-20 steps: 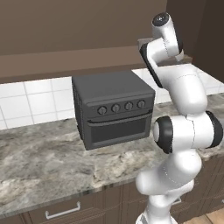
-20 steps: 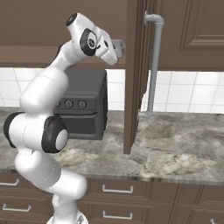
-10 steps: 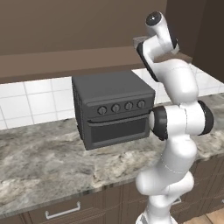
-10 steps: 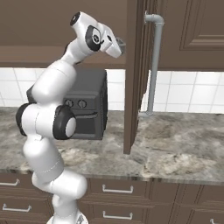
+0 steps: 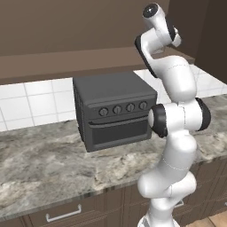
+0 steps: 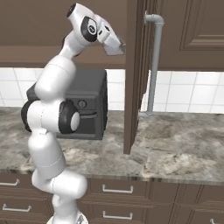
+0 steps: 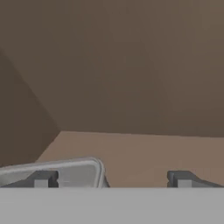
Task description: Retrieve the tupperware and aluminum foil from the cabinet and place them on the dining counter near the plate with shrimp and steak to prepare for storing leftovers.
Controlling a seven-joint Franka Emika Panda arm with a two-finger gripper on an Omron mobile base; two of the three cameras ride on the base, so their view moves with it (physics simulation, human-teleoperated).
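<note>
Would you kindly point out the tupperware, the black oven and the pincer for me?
tupperware (image 7: 65, 171): hand view, its flared rim.
black oven (image 5: 116, 126): left base view, its front door.
pincer (image 7: 111, 179): hand view, midway between the tips.

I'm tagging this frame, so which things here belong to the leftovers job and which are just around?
Job:
tupperware, on the shelf by the fingertips
cabinet, shelf board under it
gripper, jaws apart, reaching in

Just around:
black toaster oven
marbled counter
open cabinet door
grey pipe
</note>
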